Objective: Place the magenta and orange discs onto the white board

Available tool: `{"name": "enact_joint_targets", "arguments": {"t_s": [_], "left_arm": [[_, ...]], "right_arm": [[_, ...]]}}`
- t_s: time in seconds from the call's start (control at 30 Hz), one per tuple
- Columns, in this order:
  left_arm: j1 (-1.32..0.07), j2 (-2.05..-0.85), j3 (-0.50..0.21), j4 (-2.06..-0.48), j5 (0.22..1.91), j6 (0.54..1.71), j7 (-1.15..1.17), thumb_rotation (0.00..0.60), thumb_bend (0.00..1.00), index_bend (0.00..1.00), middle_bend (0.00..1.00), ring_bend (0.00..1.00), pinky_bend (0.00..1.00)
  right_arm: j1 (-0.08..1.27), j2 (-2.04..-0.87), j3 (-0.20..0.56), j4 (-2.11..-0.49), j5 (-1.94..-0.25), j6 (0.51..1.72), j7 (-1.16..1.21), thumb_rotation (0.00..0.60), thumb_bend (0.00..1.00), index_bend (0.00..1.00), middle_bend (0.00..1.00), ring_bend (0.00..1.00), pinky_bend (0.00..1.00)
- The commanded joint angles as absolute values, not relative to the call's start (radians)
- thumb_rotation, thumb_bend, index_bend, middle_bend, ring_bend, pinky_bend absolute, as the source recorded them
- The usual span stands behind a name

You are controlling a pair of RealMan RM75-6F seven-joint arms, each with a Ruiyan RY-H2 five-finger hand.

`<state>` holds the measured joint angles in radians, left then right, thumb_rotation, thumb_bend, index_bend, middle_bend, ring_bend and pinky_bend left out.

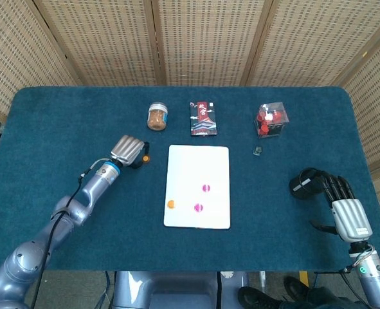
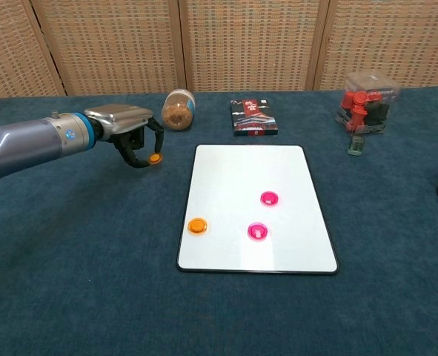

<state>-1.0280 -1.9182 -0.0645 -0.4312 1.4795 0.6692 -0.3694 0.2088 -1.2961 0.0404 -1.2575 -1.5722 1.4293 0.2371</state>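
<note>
The white board (image 1: 198,168) (image 2: 248,174) lies mid-table. On it sit two magenta discs (image 2: 269,198) (image 2: 256,231) and one orange disc (image 2: 197,225) near its left edge; the head view shows the same orange disc (image 1: 171,204). My left hand (image 1: 129,150) (image 2: 127,127) hovers just left of the board's top-left corner, pinching a second orange disc (image 2: 154,157) (image 1: 146,157) at its fingertips. My right hand (image 1: 344,205) hovers at the table's right front, fingers spread, holding nothing.
Along the back stand a brown-filled jar (image 2: 178,110), a dark card box (image 2: 254,117) and a clear box of red parts (image 2: 365,101), with a small dark object (image 2: 356,146) beside it. A black object (image 1: 303,182) sits by my right hand.
</note>
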Motion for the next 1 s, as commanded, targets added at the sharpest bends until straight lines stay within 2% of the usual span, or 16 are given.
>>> {"name": "enact_joint_targets", "arguments": {"t_s": [0.03, 0.37, 1.0], "left_arm": [[-1.035, -1.893, -0.06, -0.537, 1.496, 0.709, -0.336, 0.6, 0.34, 0.55, 1.0, 0.97, 0.87], [-1.037, -1.854, -0.076, -0.707, 1.481, 0.726, -0.247, 0.6, 0.34, 0.55, 1.0, 0.97, 0.87], [-1.035, -1.809, -0.086, -0.818, 1.443, 0.672, -0.209, 0.6, 0.34, 0.55, 1.0, 0.97, 0.87]], "right_arm": [[0.208, -1.295, 0.041, -1.258, -1.571, 1.43, 0.239, 0.6, 0.0, 0.0, 0.0, 0.0, 0.0], [0.208, -1.291, 0.042, -1.255, -1.569, 1.428, 0.255, 0.6, 0.0, 0.0, 0.0, 0.0, 0.0], [0.207, -1.291, 0.043, -1.254, -1.567, 1.429, 0.254, 0.6, 0.0, 0.0, 0.0, 0.0, 0.0]]}}
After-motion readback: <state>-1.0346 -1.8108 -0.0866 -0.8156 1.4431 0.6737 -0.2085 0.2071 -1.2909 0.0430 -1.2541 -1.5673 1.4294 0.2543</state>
